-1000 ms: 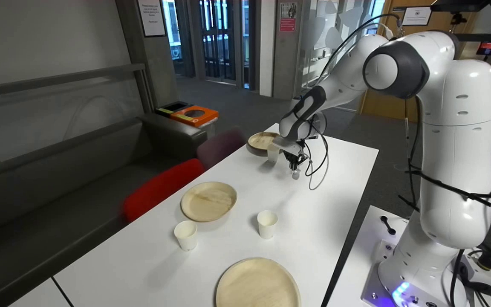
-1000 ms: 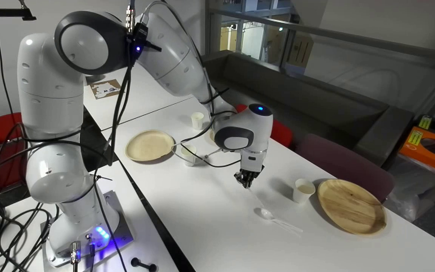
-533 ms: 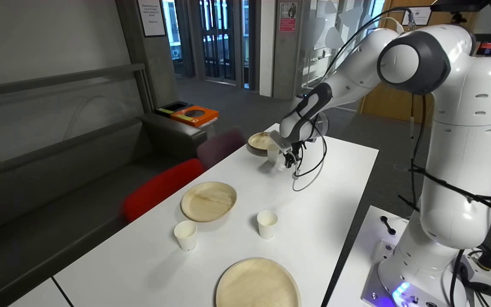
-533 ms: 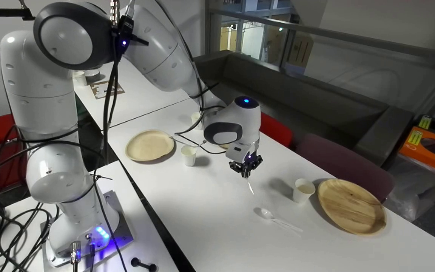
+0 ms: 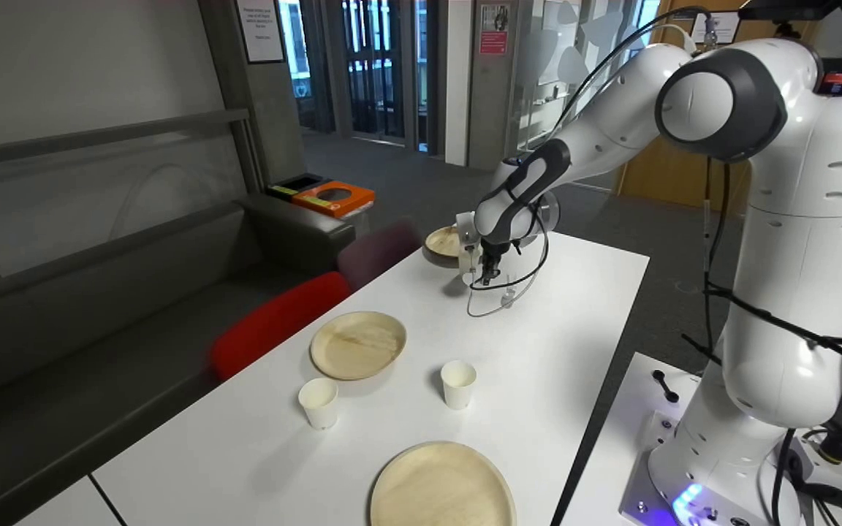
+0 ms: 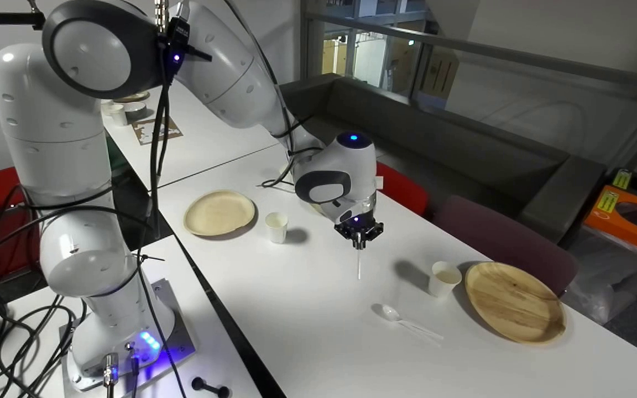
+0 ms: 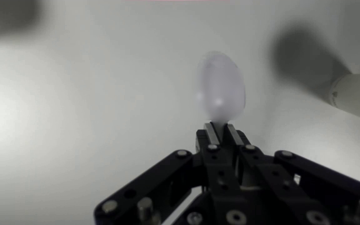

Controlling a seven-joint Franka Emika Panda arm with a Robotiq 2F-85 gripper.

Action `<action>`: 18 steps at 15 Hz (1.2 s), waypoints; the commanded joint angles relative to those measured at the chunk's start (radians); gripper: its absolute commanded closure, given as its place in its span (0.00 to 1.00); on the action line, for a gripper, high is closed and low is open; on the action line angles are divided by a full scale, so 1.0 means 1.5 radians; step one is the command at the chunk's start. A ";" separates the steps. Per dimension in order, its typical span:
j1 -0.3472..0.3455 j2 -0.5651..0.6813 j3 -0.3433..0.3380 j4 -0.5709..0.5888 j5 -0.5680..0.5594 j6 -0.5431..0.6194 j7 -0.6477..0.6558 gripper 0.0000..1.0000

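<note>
Wrist view, centre of the frame: the gripper [image 7: 220, 130] pinches what seems a pale spoon [image 7: 222, 86], blurred, by its narrow part, probably so its rounded end stays clear; a cup [image 7: 359, 95] stands at far right.

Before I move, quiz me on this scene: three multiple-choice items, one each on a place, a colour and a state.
1. The wrist view's cup is: A red; B white; C black
2. The loose spoon lies: A in the cup; B under the cup; C on the table
3. The gripper is: A closed on a second spoon; B closed on the cup; C wide open

1 B: its side looks white.
2 C: an exterior view shows it there.
3 A: in the wrist view, this spoon's bowl juts from the gripper.
</note>
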 commanded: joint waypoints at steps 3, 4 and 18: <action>-0.024 -0.063 0.044 0.016 0.040 -0.202 0.077 0.97; -0.024 -0.073 0.049 0.014 0.054 -0.215 0.093 0.97; -0.019 -0.185 0.139 -0.124 0.051 0.021 0.328 0.89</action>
